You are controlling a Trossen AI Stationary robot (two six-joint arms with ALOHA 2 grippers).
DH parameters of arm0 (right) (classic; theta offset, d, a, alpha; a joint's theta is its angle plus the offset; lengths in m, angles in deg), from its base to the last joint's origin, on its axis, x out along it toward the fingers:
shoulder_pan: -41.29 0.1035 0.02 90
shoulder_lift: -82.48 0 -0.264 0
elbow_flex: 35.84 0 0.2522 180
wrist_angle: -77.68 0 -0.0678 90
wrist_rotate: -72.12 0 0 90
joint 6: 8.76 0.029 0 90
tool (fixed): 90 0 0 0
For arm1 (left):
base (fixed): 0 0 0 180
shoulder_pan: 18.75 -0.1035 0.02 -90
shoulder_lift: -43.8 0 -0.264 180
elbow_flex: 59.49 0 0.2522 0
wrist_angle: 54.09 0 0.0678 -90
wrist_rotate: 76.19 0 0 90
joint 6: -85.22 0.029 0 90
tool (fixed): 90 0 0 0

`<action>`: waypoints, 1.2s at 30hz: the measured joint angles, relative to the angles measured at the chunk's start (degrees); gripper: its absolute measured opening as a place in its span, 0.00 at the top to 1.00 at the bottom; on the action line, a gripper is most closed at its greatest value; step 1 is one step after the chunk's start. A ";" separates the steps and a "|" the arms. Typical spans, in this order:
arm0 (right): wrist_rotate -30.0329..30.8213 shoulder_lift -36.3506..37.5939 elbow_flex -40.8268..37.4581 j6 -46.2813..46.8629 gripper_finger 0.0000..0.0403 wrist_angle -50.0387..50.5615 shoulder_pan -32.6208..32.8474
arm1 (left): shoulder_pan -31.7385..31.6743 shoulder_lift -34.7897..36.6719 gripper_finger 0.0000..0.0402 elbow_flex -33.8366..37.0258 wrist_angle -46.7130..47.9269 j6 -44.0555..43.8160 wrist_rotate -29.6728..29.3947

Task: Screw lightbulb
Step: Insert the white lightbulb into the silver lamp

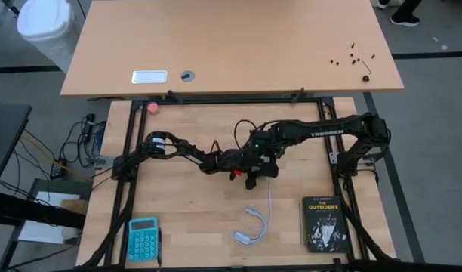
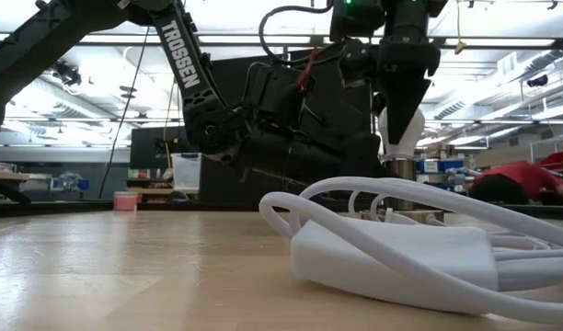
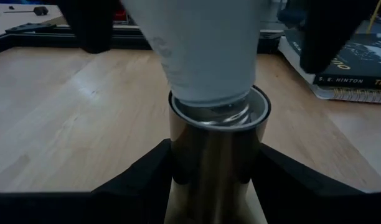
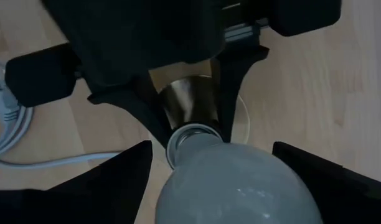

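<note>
White cord (image 2: 401,248) lies coiled closest in the low view, with the bulb (image 2: 401,129) standing upright behind it, base down in the metal socket (image 2: 398,170). From the left wrist, the bulb's narrow neck (image 3: 206,56) sits inside the socket's rim (image 3: 218,130), and the left gripper (image 3: 212,180) pinches the socket barrel, one dark finger (image 3: 147,177) against each side of it. From the right wrist, the frosted globe (image 4: 237,183) fills the near part of the picture with the right gripper (image 4: 234,180) around it; its fingers (image 4: 109,177) are spread wide and stand off the glass on both sides, with bare wood showing in the gaps. Just past the globe, the left gripper's fingers grip the brass-coloured socket (image 4: 190,106).

From above, both arms meet over the middle of the table (image 1: 186,196), their grippers close together there. Nearer the front edge lie the cord (image 1: 254,227), a black book (image 1: 323,224) to its right and a blue calculator (image 1: 143,238) to its left.
</note>
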 joint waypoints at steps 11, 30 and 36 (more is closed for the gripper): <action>0.52 0.17 0.13 0.04 0.16 -2.40 1.30 | -0.02 -0.02 0.49 0.00 -0.02 -0.04 -0.04; 5.76 6.55 0.26 1.17 0.16 -4.17 1.65 | -0.02 -0.02 0.49 0.00 -0.02 -0.04 -0.21; 11.56 13.02 0.26 4.36 0.16 -1.90 2.13 | -0.04 -0.02 0.49 0.00 0.02 -0.07 -0.20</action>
